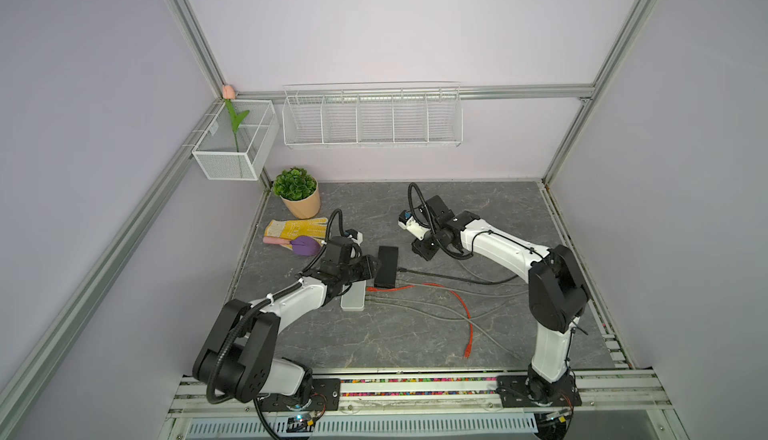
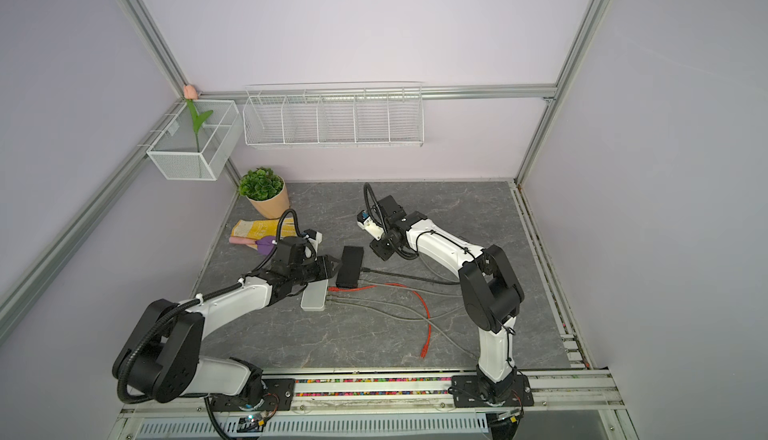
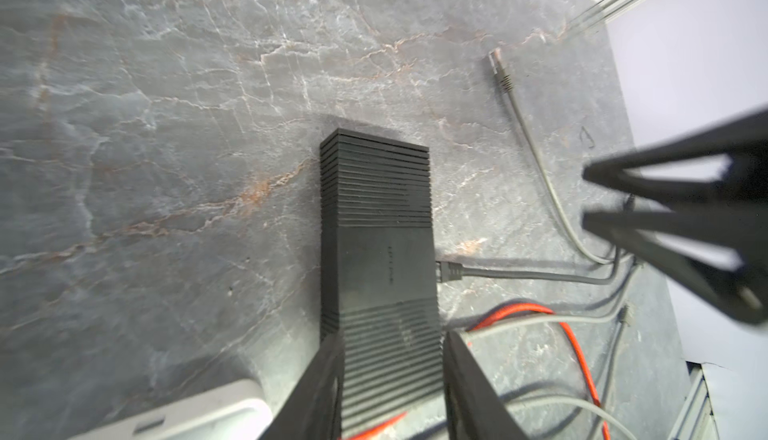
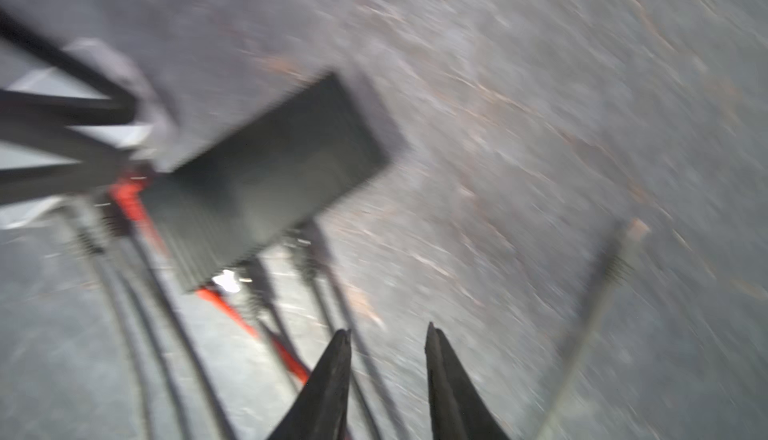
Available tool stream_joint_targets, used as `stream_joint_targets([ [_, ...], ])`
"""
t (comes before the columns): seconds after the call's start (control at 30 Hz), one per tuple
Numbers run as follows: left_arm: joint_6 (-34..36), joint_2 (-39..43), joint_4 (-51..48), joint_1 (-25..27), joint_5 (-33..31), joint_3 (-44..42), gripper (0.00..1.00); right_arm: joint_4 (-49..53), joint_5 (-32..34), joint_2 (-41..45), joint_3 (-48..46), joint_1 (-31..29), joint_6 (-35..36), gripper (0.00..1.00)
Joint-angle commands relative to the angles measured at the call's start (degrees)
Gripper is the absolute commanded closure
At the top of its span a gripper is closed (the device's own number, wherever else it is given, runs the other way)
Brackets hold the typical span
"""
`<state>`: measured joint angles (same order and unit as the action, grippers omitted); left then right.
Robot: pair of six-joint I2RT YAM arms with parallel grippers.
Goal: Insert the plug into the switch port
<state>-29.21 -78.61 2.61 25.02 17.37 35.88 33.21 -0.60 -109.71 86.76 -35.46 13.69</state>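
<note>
The black switch [image 1: 386, 266] [image 2: 350, 266] lies mid-table, and my left gripper [image 1: 375, 266] [image 3: 392, 338] is part open close by it, not gripping it. A dark grey plug [image 3: 449, 271] sits in a port on the switch's side, its cable [image 1: 449, 279] trailing right. Behind and right of the switch my right gripper [image 1: 420, 250] [image 4: 388, 329] hangs open above the table, holding nothing. The right wrist view is motion-blurred but shows the switch [image 4: 270, 167] ahead of the fingertips.
A white box [image 1: 353, 296] sits under my left wrist with grey cables plugged in. A red cable [image 1: 461, 305] and grey cables cross the table's right half. A loose grey plug [image 3: 500, 72] lies beyond the switch. A potted plant [image 1: 297, 192] and yellow glove [image 1: 291, 228] are back left.
</note>
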Motion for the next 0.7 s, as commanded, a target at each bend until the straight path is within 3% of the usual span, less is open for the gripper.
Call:
stream_joint_targets([
  [0.0, 1.44, 5.41, -3.56, -0.29, -0.93, -1.52, 0.61, 3.82, 6.63, -1.50, 1.56, 2.81, -2.97, 0.65],
  [0.1, 1.22, 11.62, -5.12, -0.16, -0.75, -3.00, 0.61, 5.95, 9.78, -3.48, 2.58, 5.10, -5.15, 0.63],
  [0.33, 1.77, 21.58, -10.37, 0.10, -1.10, -4.48, 0.59, 9.35, 9.02, -7.82, 3.59, 8.48, -7.10, 0.63],
  [0.67, 1.10, 23.21, -10.13, 0.16, -0.19, -5.51, 0.59, 9.71, 10.59, -12.04, 4.39, 9.64, -8.92, 0.62],
])
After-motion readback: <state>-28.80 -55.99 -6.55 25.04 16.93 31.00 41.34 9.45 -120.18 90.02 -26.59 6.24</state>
